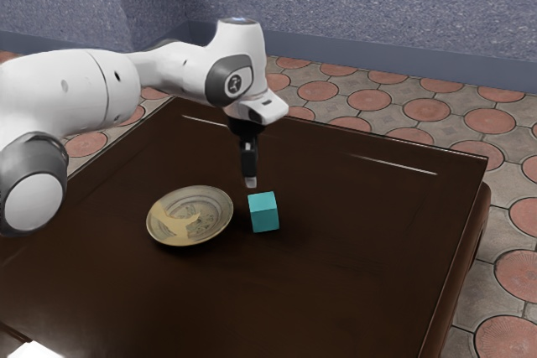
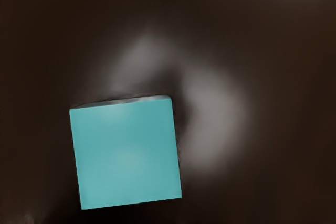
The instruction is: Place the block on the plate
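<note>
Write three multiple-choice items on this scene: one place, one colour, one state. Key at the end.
1. Where is the block?
A) On the plate
B) On the floor
C) On the table, beside the plate

2. What colour is the block?
A) Teal
B) Red
C) Yellow

3. How does the plate lie?
A) Face down
B) Face up
C) Standing on edge

Key:
1 C: the exterior view shows dark tabletop between block and plate.
2 A: both views show teal faces.
3 B: its patterned inside and raised rim face upward.
</note>
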{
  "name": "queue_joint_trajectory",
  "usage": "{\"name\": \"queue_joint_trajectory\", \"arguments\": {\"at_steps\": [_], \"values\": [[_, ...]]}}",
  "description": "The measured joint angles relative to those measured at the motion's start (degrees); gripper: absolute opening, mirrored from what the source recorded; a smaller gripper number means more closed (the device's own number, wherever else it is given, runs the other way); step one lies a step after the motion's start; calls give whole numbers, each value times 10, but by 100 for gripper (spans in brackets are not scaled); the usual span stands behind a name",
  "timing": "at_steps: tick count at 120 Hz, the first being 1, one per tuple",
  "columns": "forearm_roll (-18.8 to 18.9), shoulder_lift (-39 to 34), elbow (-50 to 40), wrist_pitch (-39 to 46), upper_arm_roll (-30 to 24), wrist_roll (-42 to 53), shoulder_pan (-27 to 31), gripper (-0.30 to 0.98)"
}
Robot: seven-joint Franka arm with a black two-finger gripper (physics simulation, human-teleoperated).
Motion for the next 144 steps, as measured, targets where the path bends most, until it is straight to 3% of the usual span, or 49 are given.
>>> {"name": "queue_joint_trajectory", "arguments": {"at_steps": [74,80,90,102,124,144], "values": [[-34,115,-13,139,0,-55,1,69],[-34,117,-13,143,1,-58,1,63],[-34,117,-13,148,1,-62,1,42],[-31,116,-12,152,1,-67,1,37],[-28,80,-25,148,3,-74,1,37],[-26,-35,-141,142,3,-79,19,35]]}}
